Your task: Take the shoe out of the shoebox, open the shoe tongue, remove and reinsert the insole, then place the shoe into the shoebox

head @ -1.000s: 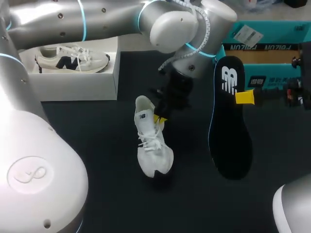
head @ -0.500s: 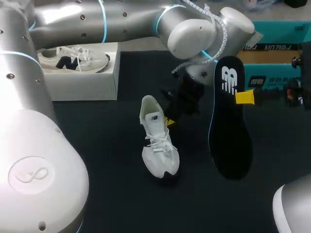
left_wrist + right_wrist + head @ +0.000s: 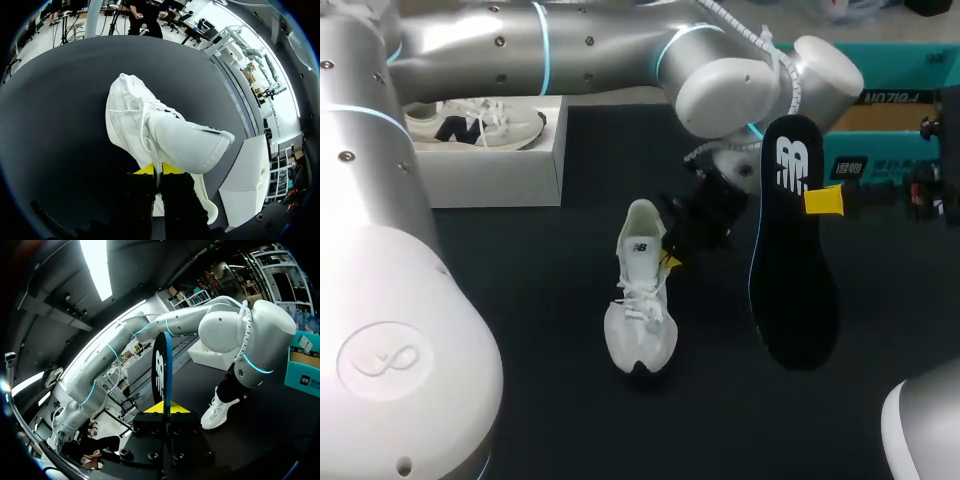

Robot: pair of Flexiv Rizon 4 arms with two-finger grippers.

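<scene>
**Shoe and insole both outside the shoebox**

My left end effector (image 3: 668, 260) pinches the white shoe (image 3: 640, 300) at its collar, on the bench (image 3: 530, 300) just clear of the shoebox (image 3: 500, 175). The shoebox holds a second shoe (image 3: 470, 122) (cream, dark-marked). Farther from the shoebox, my right end effector (image 3: 823, 200) clamps the black insole (image 3: 792, 280).

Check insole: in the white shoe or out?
Out. The black insole hangs pinched in the right gripper, apart from the white shoe, which the left gripper grips on the table.

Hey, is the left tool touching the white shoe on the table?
Touching. In the left wrist view, the left tool pinches the white shoe by its fabric edge between both yellow tips.
</scene>
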